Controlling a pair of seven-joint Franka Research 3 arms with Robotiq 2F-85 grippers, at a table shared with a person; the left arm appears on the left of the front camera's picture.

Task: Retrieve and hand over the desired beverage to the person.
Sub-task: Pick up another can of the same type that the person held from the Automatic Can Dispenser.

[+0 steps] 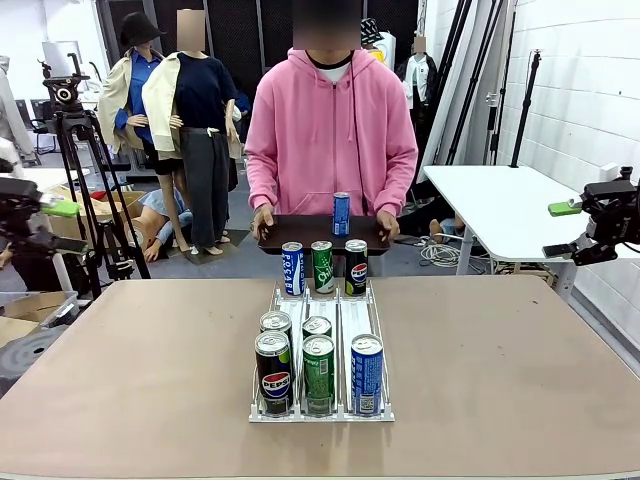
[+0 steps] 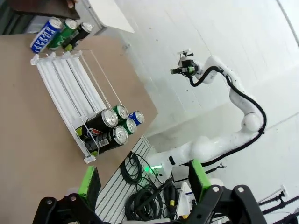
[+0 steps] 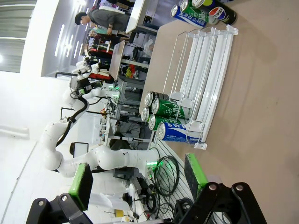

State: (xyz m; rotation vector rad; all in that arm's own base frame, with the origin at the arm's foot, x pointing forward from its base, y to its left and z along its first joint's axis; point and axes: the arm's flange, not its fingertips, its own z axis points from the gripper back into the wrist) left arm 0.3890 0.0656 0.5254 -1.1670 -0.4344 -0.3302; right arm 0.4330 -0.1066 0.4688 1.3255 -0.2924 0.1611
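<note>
Pink-hoodied person (image 1: 331,110) at far side of brown desk (image 1: 520,360), holding dark tray (image 1: 295,232) w/ upright blue can (image 1: 341,213). White wire rack (image 1: 352,310) mid-desk holds drink cans (image 1: 319,365) front & back.
L wrist: left gripper (image 2: 142,179), fingers apart, empty.
R wrist: right gripper (image 3: 137,177), fingers apart, empty.

A brown bench (image 1: 500,380) spans the foreground, with a white 3-lane rack (image 1: 352,315) at its middle. Beyond its far right corner stands a white table (image 1: 500,205), with cables (image 1: 440,253) coiled on the floor beside it. At far left, a black tripod (image 1: 85,170) carries a camera (image 1: 62,92), and a cardboard box (image 1: 30,303) sits below.
</note>
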